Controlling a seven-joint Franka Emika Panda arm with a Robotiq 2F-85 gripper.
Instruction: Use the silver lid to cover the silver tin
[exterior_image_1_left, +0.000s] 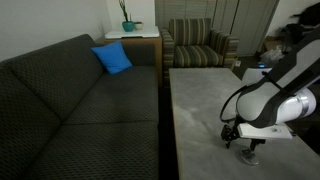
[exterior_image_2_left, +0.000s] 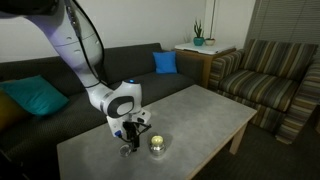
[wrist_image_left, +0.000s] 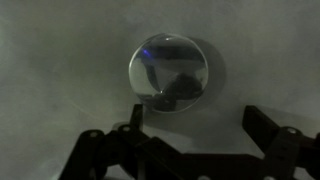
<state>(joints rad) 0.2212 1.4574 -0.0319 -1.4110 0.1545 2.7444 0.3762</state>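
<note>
**A:** Can spot the flat shiny silver lid. And the low round shiny silver tin (exterior_image_2_left: 158, 146)?

**B:** Tin's on the grey tabletop (exterior_image_2_left: 205, 108); black claw (exterior_image_2_left: 131, 146) hangs just beside it, fingers (wrist_image_left: 270, 130) spread wide, empty, lid dead ahead.

The lid (wrist_image_left: 170, 75) is smooth, polished metal, glossy enough to mirror the tool (wrist_image_left: 195, 130), whose fingers look matt black. The tin (exterior_image_2_left: 158, 145) is shiny metal with a yellowish glint. The desk (exterior_image_2_left: 200, 105) has a matt, mottled grey, stone-like top. The sofa (exterior_image_1_left: 70, 100) wears dark, coarse woven cloth. The arm (exterior_image_2_left: 85, 45) has a glossy white plastic shell.
</note>
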